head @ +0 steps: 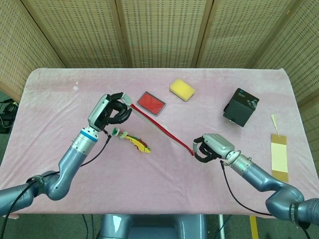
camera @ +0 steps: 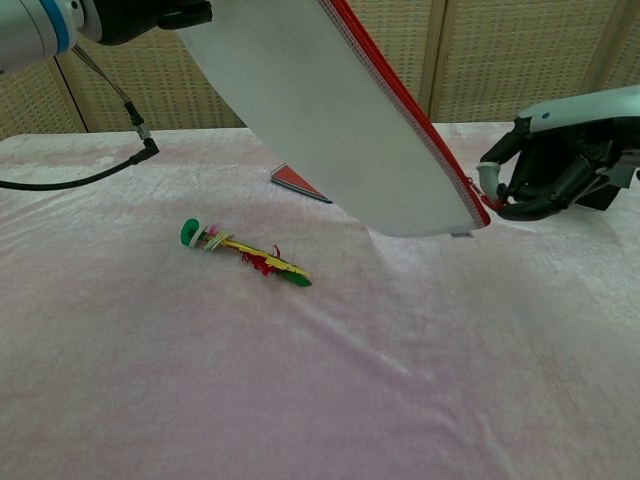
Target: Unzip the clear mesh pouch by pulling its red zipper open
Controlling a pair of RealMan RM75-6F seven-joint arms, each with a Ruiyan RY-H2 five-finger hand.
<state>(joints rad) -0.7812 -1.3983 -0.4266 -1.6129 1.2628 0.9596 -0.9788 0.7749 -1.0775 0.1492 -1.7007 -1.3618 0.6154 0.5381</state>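
The clear mesh pouch [camera: 330, 120] hangs in the air, stretched between both hands, with its red zipper [camera: 420, 130] along the upper edge. In the head view it shows edge-on as a red line [head: 162, 128]. My left hand [head: 110, 110] grips the pouch's far-left corner; in the chest view this hand [camera: 130, 15] sits at the top left edge. My right hand [head: 213, 147] pinches the zipper pull [camera: 486, 200] at the pouch's right end, seen too in the chest view [camera: 560, 170]. Whether the zipper's teeth are parted cannot be told.
A small yellow, green and red toy [head: 134, 142] lies on the pink tablecloth [head: 60, 99] to the near left of the pouch. Behind are a flat red case [head: 150, 103], a yellow sponge [head: 182, 89] and a black box [head: 240, 107]. A tan strip [head: 279, 157] lies by the right edge.
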